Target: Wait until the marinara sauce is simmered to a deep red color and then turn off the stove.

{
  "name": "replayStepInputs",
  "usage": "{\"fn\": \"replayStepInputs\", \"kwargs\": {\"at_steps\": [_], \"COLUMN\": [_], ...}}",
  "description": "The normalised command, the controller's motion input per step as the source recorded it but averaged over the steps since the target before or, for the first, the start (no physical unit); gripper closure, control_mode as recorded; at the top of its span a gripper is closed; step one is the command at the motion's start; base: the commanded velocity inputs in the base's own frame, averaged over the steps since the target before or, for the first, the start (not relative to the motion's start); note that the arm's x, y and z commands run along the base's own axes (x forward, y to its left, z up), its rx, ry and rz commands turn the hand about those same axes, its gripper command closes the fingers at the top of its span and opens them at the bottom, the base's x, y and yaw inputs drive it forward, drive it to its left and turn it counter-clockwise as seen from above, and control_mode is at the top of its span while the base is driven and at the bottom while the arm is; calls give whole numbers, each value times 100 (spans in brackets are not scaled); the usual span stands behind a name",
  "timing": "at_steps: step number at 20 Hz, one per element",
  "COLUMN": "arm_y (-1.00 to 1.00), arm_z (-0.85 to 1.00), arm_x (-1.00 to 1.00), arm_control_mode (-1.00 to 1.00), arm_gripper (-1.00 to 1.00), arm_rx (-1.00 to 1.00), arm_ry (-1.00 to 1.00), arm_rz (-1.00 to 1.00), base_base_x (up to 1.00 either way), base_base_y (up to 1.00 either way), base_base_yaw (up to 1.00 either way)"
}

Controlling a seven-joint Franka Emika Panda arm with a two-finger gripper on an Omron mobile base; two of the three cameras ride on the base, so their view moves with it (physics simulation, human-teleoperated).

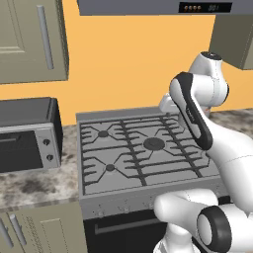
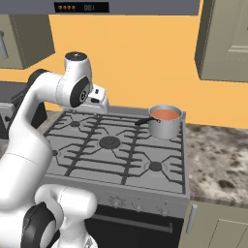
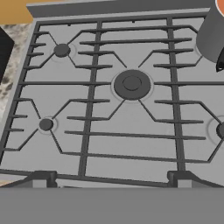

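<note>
Arm: the white arm (image 2: 34, 145) fills the near left of the right base view, folded at the elbow above the stove's back edge.
Gripper: the two finger tips (image 3: 43, 178) stand well apart at the bottom of the hand view, over the front grates with nothing between them.
Toaster oven: black-and-silver box (image 1: 27, 136) at 9 o'clock of the stove, on the speckled counter (image 1: 34, 185).
Stove: grey range (image 2: 116, 150), dark grates, round centre burner (image 3: 131, 84), small knobs along the front.
Saucepan: shiny steel pan (image 2: 165, 121) on the back-right burner, at 2 o'clock of the centre burner, dark handle pointing left.
Marinara sauce: smooth orange-red disc (image 2: 165, 114) inside the pan, unobstructed in the right base view.
</note>
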Motion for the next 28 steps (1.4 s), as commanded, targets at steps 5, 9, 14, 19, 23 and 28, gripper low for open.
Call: {"fn": "replayStepInputs", "kwargs": {"at_steps": [5,9,14,19,23,28], "arm_y": [0,0,0,0,0,0], "arm_z": [0,0,0,0,0,0], "arm_x": [0,0,0,0,0,0], "arm_control_mode": [-100,-100,-100,-100,-100,-100], "arm_gripper": [-100,-100,-100,-100,-100,-100], "arm_rx": [0,0,0,0,0,0], "arm_ry": [0,0,0,0,0,0], "arm_rz": [0,0,0,0,0,0], "base_base_x": [0,0,0,0,0,0], "base_base_y": [0,0,0,0,0,0], "base_base_yaw": [0,0,0,0,0,0]}}
